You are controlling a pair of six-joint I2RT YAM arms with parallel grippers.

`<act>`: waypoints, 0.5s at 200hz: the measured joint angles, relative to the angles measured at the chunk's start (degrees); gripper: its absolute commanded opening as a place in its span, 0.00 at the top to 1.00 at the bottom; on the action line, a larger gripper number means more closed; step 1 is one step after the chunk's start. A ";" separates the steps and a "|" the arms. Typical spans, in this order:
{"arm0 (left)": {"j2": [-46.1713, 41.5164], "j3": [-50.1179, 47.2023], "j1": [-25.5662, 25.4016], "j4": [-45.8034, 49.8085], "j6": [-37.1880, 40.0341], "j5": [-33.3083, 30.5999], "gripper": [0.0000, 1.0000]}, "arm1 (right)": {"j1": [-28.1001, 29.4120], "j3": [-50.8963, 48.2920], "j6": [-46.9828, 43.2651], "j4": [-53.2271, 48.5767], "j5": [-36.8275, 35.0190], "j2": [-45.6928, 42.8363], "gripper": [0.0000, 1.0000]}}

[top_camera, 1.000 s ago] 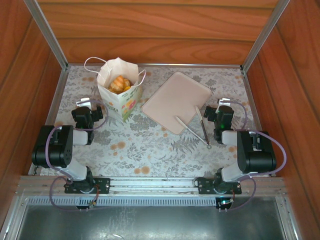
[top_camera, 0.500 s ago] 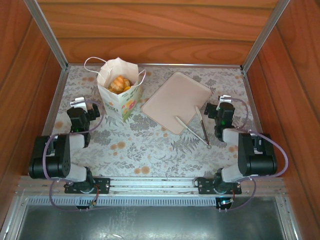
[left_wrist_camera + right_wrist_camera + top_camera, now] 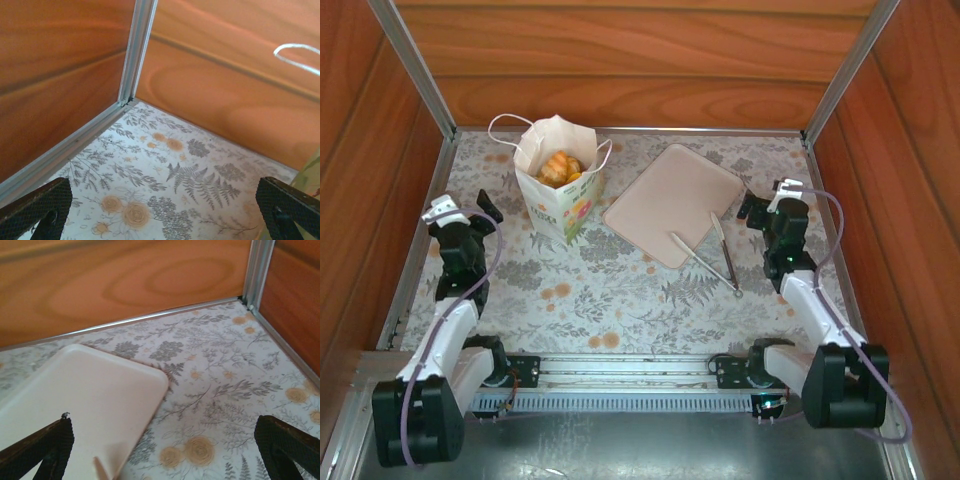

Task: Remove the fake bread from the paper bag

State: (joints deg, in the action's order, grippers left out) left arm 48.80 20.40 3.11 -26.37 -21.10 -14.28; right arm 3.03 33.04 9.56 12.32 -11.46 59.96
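Observation:
The paper bag (image 3: 563, 196) stands upright at the far left of the table, white with a floral print and cord handles. The fake bread (image 3: 560, 166) shows as golden-orange pieces in its open mouth. My left gripper (image 3: 466, 213) hangs open to the left of the bag, apart from it. In the left wrist view its gripper (image 3: 162, 215) has only tablecloth between the fingers, with a cord handle (image 3: 298, 52) and the bag's edge (image 3: 313, 172) at the right. My right gripper (image 3: 772, 203) is open at the right of the table. In its wrist view that gripper (image 3: 162, 452) holds nothing.
A flat pink tray (image 3: 675, 198) lies right of the bag; its corner (image 3: 90, 390) sits under the right gripper's left finger. Tongs (image 3: 718, 256) lie across the tray's near edge. Wooden walls with metal rails (image 3: 136, 50) enclose the table on three sides.
Both arms have unfolded from their tucked pose. The left gripper swung outward to the left and the right gripper outward to the right and farther back. Both stayed open.

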 measured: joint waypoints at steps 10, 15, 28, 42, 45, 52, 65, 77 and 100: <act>-1.40 0.81 0.00 2.29 -1.36 0.28 0.00 | 0.00 0.37 1.01 -2.23 0.52 -1.57 0.00; -1.97 1.18 0.00 3.37 -1.99 0.55 0.00 | 0.00 0.57 1.64 -3.50 0.63 -2.36 0.00; -3.17 2.40 0.00 6.36 -3.56 0.98 0.00 | 0.00 0.90 3.34 -6.99 0.74 -4.26 0.00; -3.91 3.74 0.00 9.09 -5.05 1.01 0.00 | 0.00 1.38 5.01 -11.04 1.05 -5.90 0.00; -4.04 4.04 0.00 9.66 -5.40 0.96 0.00 | 0.00 1.60 5.42 -12.20 1.09 -6.21 0.00; -4.35 4.68 0.00 10.84 -6.32 0.70 0.00 | 0.00 2.05 6.08 -14.38 1.16 -6.78 0.00; -4.92 5.40 0.00 12.37 -7.69 0.15 0.00 | 0.00 3.15 7.13 -18.53 1.75 -7.39 0.00; -5.49 5.55 0.00 13.44 -8.87 -0.50 0.00 | 0.00 4.17 7.85 -22.18 2.86 -7.48 0.00; -6.25 5.57 0.00 15.26 -10.29 -1.14 0.00 | 0.00 5.88 8.98 -29.81 6.25 -6.60 0.00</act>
State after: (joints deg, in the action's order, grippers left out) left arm 42.54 25.98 3.11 -11.11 -31.40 -15.42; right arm 3.03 38.92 18.55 -17.50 -5.21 53.36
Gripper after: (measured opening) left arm 0.999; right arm 0.998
